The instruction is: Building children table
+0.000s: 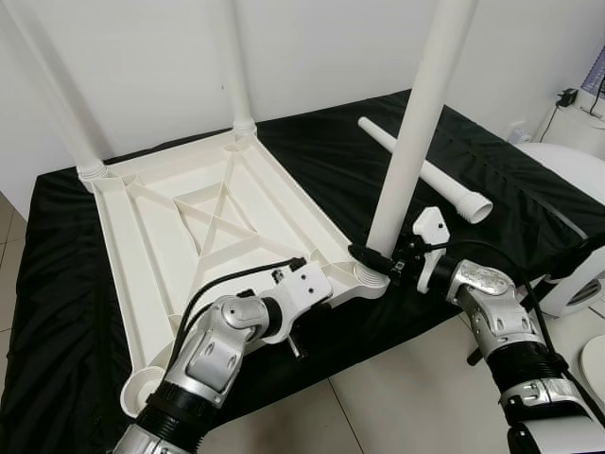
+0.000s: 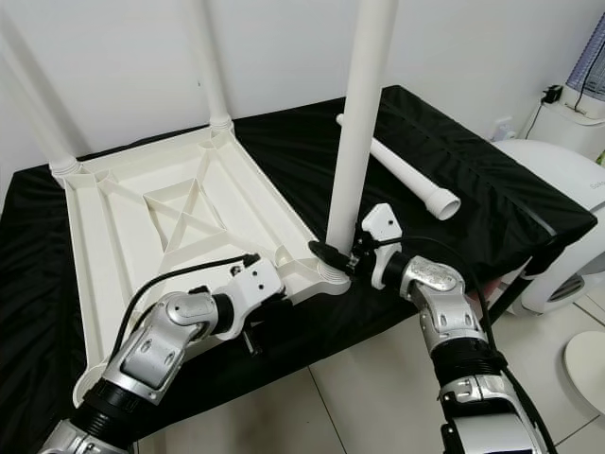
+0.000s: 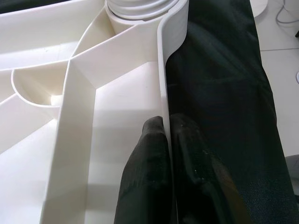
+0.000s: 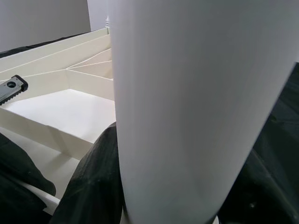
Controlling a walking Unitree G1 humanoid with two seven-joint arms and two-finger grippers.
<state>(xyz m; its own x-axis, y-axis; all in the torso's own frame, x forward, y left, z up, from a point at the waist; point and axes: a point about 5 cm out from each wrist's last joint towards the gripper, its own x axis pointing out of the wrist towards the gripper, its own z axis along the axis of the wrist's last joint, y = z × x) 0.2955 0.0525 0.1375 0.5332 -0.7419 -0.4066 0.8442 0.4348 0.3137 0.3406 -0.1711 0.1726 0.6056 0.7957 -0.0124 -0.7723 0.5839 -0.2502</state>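
We see the white tabletop point(image 1: 208, 236) lying upside down on the black-covered counter point(image 1: 57, 312), ribs facing up. Two legs stand in its far corner sockets. Our left end effector point(image 3: 166, 140) is clamped on the tabletop's near rim — one finger inside the rim wall, one outside. Our right end effector point(image 1: 371, 257) is closed around the base of a third leg point(image 1: 416, 132), held upright in the tabletop's near corner socket. A fourth leg point(image 1: 425, 170) lies loose on the counter, beyond the tabletop's right edge.
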